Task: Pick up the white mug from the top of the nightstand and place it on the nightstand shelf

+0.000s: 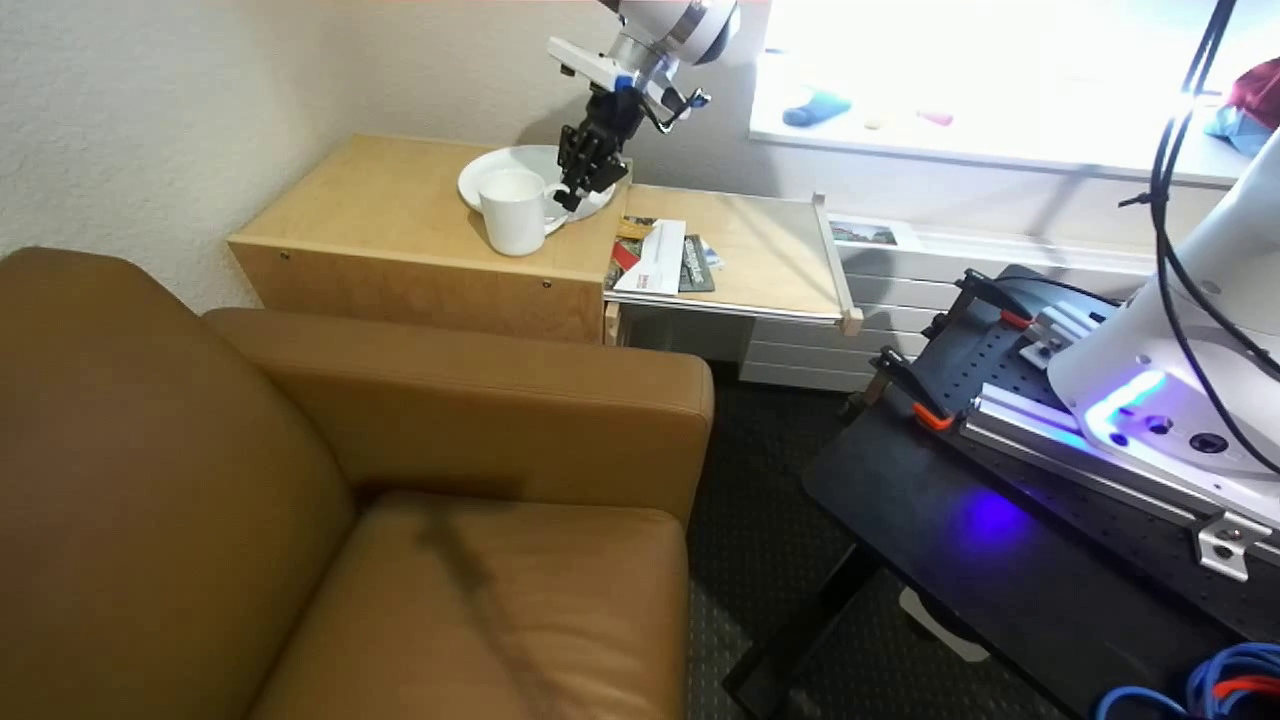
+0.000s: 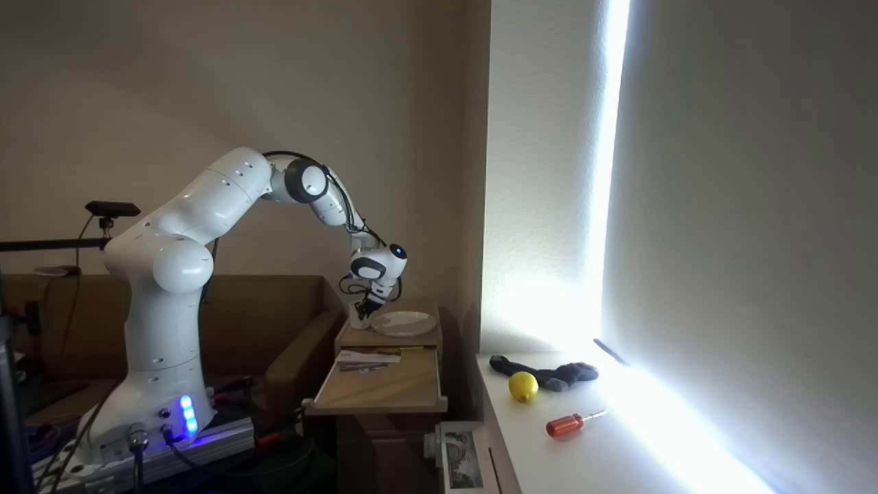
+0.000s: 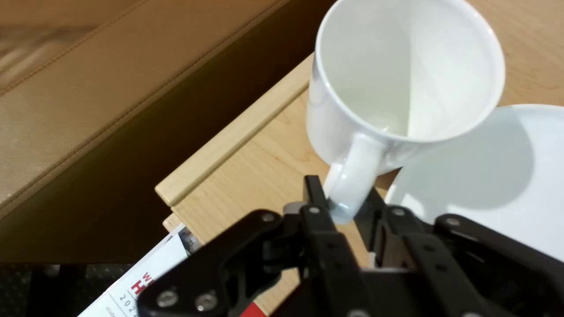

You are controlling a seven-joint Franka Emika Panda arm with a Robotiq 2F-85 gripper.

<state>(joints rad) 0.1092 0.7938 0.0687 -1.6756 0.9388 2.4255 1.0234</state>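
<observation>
Upright white mug (image 1: 512, 213), apparently on nightstand (image 1: 385, 205)

In an exterior view, upper left, we log the tan nightstand (image 1: 370, 200), white plate (image 1: 532, 156) on its top; white mug (image 1: 515, 212) just in front, contact with the wood unclear to us. Upper centre: the nightstand shelf (image 1: 768, 240), pulled out, papers (image 1: 655, 258) at its left end.

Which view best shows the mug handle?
The wrist view: the mug handle appears large and close, the pincer astride it. In an exterior view, the handle is small and partly covered; in an exterior view, the white mug shows small, its handle indiscernible.
</observation>
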